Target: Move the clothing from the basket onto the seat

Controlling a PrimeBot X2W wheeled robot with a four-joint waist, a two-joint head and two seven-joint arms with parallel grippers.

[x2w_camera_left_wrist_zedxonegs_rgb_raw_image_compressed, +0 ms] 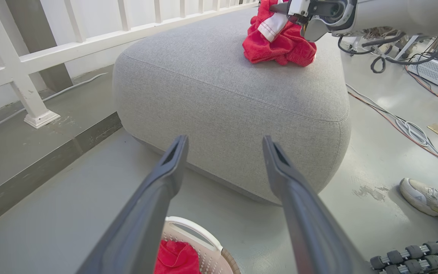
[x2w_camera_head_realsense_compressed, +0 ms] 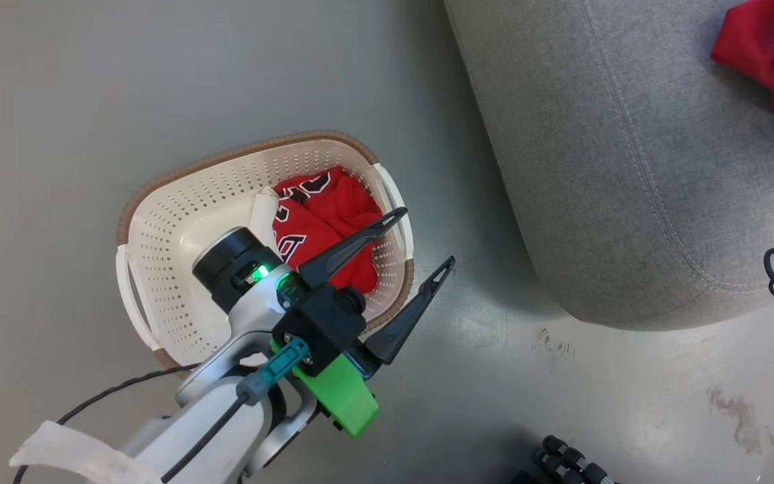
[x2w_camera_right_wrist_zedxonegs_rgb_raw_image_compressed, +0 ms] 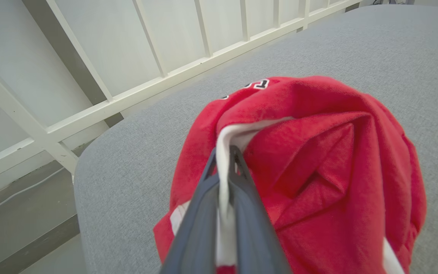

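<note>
Left gripper point(x2w_camera_head_realsense_compressed: 427, 235): fingers apart, empty, at frame centre above the right rim of the basket point(x2w_camera_head_realsense_compressed: 158, 222). One red garment point(x2w_camera_head_realsense_compressed: 333, 215) lies inside the basket. Right gripper point(x2w_camera_right_wrist_zedxonegs_rgb_raw_image_compressed: 224, 152): fingers together, clamped on the white stripe of a second red garment point(x2w_camera_right_wrist_zedxonegs_rgb_raw_image_compressed: 318, 171) resting on the seat point(x2w_camera_head_realsense_compressed: 595, 168), upper right.

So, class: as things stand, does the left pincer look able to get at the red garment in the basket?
Probably yes. The left pincer hangs open over the rim of the basket, and the red garment lies uncovered inside; nothing stands between them.
</note>
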